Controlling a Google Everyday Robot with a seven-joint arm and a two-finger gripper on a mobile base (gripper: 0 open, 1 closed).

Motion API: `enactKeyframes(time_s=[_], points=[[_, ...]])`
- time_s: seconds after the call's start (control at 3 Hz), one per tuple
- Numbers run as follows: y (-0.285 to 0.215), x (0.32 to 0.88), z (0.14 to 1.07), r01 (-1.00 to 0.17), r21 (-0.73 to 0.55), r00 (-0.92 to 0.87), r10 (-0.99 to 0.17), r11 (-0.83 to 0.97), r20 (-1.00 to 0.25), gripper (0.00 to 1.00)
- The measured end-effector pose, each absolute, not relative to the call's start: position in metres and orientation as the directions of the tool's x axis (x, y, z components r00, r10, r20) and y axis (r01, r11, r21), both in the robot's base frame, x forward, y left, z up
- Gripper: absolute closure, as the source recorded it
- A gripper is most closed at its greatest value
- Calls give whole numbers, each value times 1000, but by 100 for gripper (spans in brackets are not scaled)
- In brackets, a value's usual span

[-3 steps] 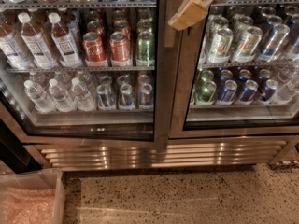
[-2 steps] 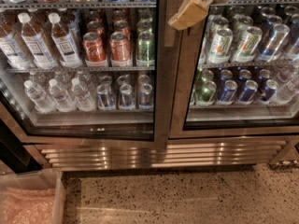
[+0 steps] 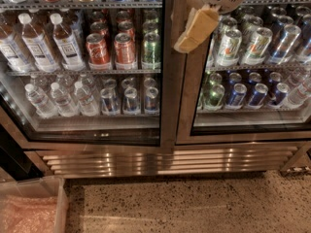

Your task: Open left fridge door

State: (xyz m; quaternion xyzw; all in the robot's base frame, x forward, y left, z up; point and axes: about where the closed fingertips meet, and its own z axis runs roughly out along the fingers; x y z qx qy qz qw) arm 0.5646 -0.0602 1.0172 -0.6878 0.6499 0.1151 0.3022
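1. Glass fills the left fridge door [image 3: 87,72], framed in brushed steel; we see bottles [image 3: 39,42] and cans [image 3: 124,47] behind it.
2. It sits shut, just left of our gripper [image 3: 194,35], whose opening we cannot tell.

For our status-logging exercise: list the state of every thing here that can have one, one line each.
left fridge door, shut
right fridge door, shut
end effector, high up, in front of the right fridge door's inner frame
bin, open-topped, holding pinkish wrap

Dim warm light, glare streaks on the steel grille [image 3: 160,161], the pale gripper [image 3: 194,33] lit at top centre.
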Motion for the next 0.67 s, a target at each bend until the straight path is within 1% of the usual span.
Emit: enactKeyframes(time_s=[0.33, 0.67], points=[[-62, 564, 1017, -964, -266, 129, -824, 28, -551, 37], [-68, 536, 1021, -973, -223, 86, -816, 54, -571, 38]])
